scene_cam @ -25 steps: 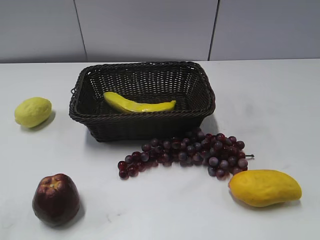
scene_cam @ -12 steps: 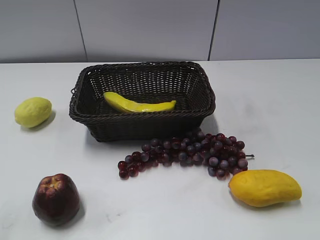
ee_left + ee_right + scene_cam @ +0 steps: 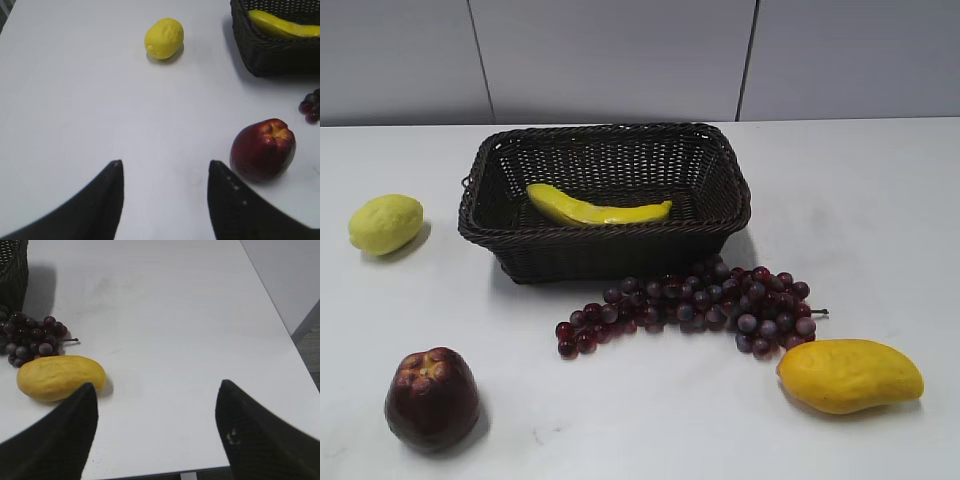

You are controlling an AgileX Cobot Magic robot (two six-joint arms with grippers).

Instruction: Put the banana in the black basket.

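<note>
The banana (image 3: 595,209) lies inside the black basket (image 3: 605,240) at the back middle of the table, its length across the basket floor. It also shows in the left wrist view (image 3: 282,25) inside the basket (image 3: 270,52). My left gripper (image 3: 165,165) is open and empty above bare table, to the left of the red apple. My right gripper (image 3: 156,387) is open and empty near the table's front right edge, beside the mango. Neither gripper shows in the exterior view.
A lemon (image 3: 385,223) lies left of the basket. A dark red apple (image 3: 432,397) stands front left. A bunch of purple grapes (image 3: 700,305) lies in front of the basket. A mango (image 3: 850,375) lies front right. The table's edge (image 3: 295,355) runs along the right.
</note>
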